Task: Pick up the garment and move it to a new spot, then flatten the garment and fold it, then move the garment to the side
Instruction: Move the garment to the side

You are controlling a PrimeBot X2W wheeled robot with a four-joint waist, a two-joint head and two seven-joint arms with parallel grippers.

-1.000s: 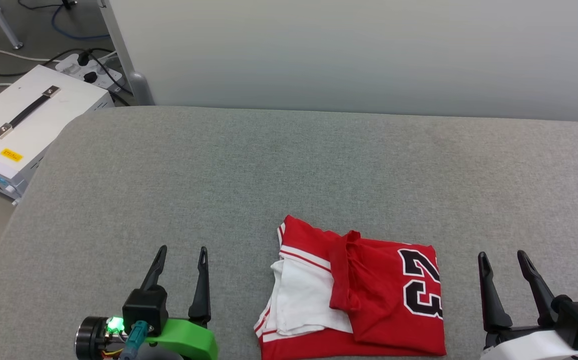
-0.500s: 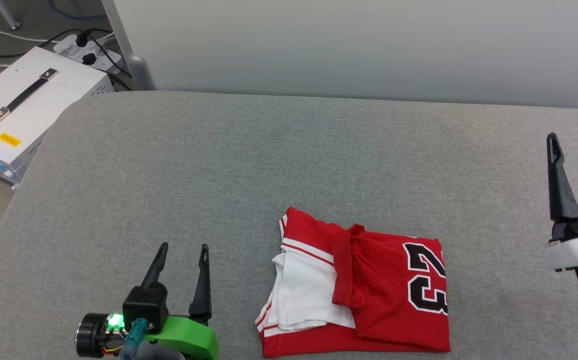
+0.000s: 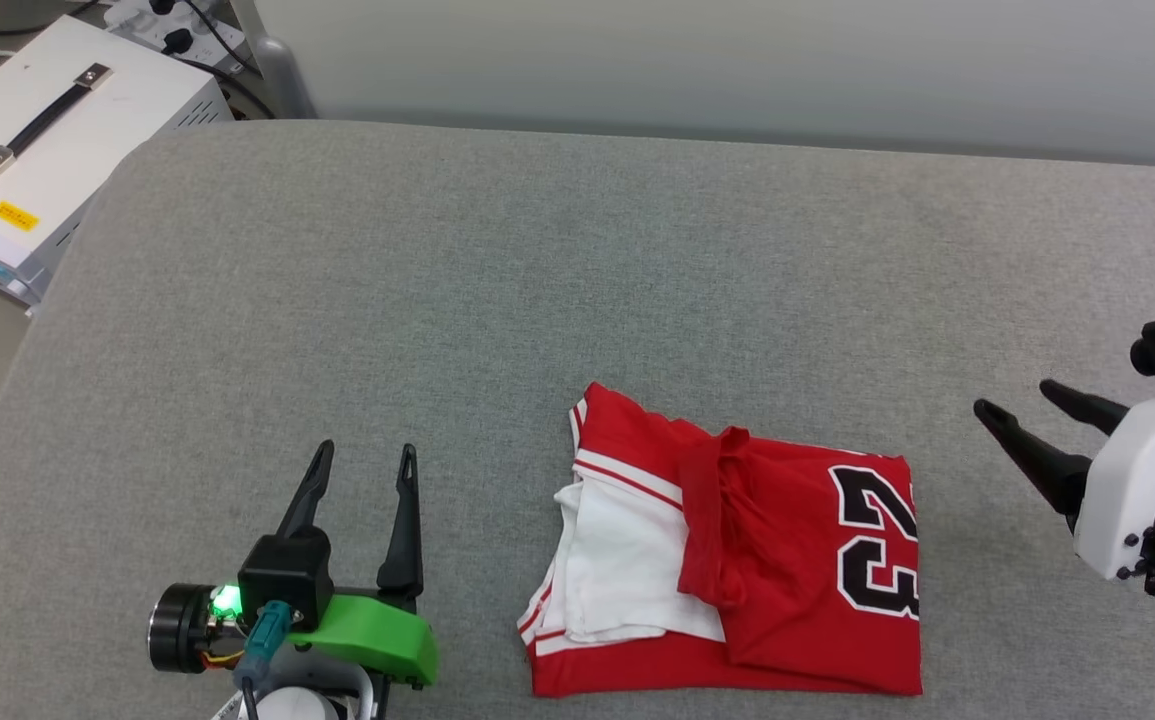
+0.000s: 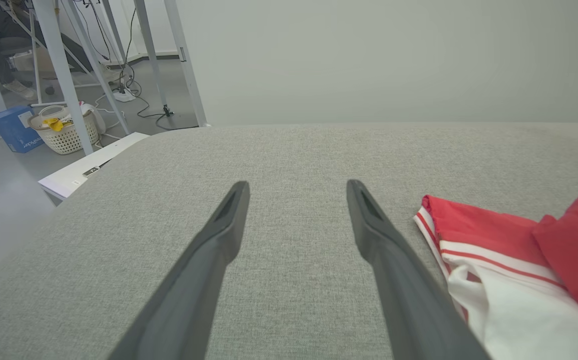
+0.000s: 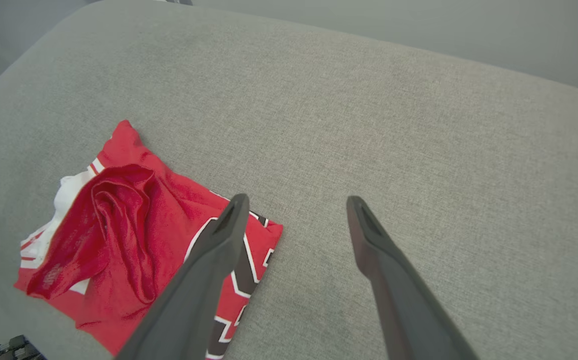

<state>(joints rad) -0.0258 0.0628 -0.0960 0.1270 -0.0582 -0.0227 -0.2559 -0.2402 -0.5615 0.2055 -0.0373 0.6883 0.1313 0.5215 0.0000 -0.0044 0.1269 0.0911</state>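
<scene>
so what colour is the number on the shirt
The number is black with a white outline. The head view shows it best.

The garment point(image 3: 737, 560) has a red body, a white sleeve and red-and-white striped trim at the seams. Its black number is outlined in white. The table point(image 3: 537, 250) is plain heathered grey fabric. On the left end effector point(image 3: 366, 450): dark fingers, black block, bright green bracket, lit green lamp, teal plug. On the right end effector point(image 3: 1015, 396): black fingers, white housing. The equipment case point(image 3: 87, 130) is white with a black handle and a yellow label. The wall point(image 3: 737, 50) is pale grey. Left wrist view: blue box point(image 4: 16, 129), cream basket point(image 4: 66, 140) with something yellow in it.
</scene>
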